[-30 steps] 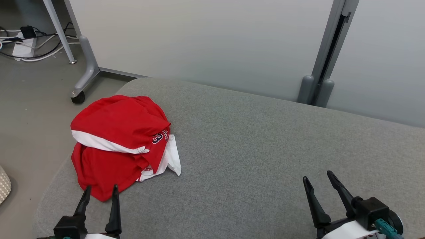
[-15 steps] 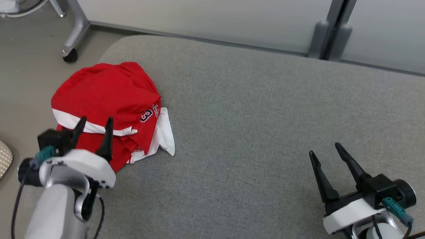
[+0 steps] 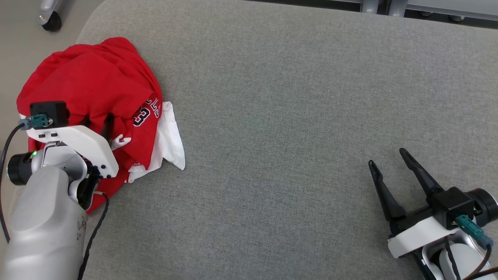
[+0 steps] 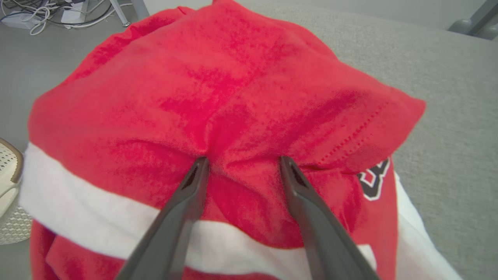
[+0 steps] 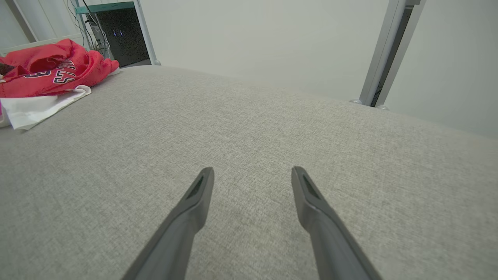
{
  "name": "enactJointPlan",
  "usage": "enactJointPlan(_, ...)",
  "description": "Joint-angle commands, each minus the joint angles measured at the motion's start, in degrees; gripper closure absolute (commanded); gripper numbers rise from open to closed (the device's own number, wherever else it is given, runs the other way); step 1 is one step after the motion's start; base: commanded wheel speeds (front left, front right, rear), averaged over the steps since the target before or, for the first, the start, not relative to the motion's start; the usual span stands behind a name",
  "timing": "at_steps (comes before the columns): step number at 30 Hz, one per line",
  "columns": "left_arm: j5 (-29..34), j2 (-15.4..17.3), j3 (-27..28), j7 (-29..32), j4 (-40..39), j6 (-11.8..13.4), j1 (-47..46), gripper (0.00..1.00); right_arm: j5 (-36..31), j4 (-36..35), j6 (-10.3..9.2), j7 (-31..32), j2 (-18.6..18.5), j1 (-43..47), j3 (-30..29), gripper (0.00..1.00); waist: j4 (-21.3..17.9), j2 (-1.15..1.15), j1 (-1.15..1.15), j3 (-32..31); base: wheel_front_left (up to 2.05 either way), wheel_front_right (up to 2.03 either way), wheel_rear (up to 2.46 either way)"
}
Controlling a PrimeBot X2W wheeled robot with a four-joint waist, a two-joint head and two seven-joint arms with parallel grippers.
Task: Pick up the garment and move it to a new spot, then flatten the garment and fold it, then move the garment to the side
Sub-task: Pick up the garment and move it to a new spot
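Lying on grey fabric surface (image 3: 295, 116), pale wall (image 5: 253, 39) behind: red garment (image 3: 85, 77); left fingers (image 4: 182, 210) spread, pressing it; right fingers (image 5: 190, 210) spread.

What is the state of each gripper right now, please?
Left gripper: open, tips pressed into the red garment, nothing gripped yet.
Right gripper: open and empty, over the grey cushion.

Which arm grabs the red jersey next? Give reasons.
Left. The left gripper straddles a fold of the crumpled red and white jersey, jaws apart; the right gripper sits far across the grey fabric cushion.
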Motion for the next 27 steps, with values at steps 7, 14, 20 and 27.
enactJointPlan(7, -0.77, 0.77, -0.81, -4.91, 6.27, -0.22, -1.98, 1.0, 0.55, 0.65, 0.01, -0.28, 0.96, 1.49, -1.1, 0.0, 0.64, 0.0, 0.0, -3.63, 0.0, 0.0, 0.0)
enactJointPlan(14, -2.64, 0.56, -2.43, -10.74, 0.97, -0.24, -2.34, 1.0, 1.27, 0.99, 0.01, -0.28, 3.43, 3.0, -1.3, 0.0, 0.67, 0.0, 0.0, -8.33, 0.0, 0.0, 0.0)
enactJointPlan(20, -6.08, 1.04, -6.35, -8.58, -13.15, -0.22, 0.45, 1.0, 2.16, 1.03, 0.01, -0.28, 5.74, 4.34, -1.5, 0.0, -2.3, 0.0, 0.0, -12.21, 0.0, 0.0, 0.0)
enactJointPlan(27, -10.74, 0.24, -9.55, 0.27, -37.34, 0.13, 5.27, 1.0, 2.9, 0.24, 0.01, -0.28, 7.39, 4.82, -2.27, 0.0, -9.03, 0.0, 0.0, -13.98, 0.0, 0.0, 0.0)
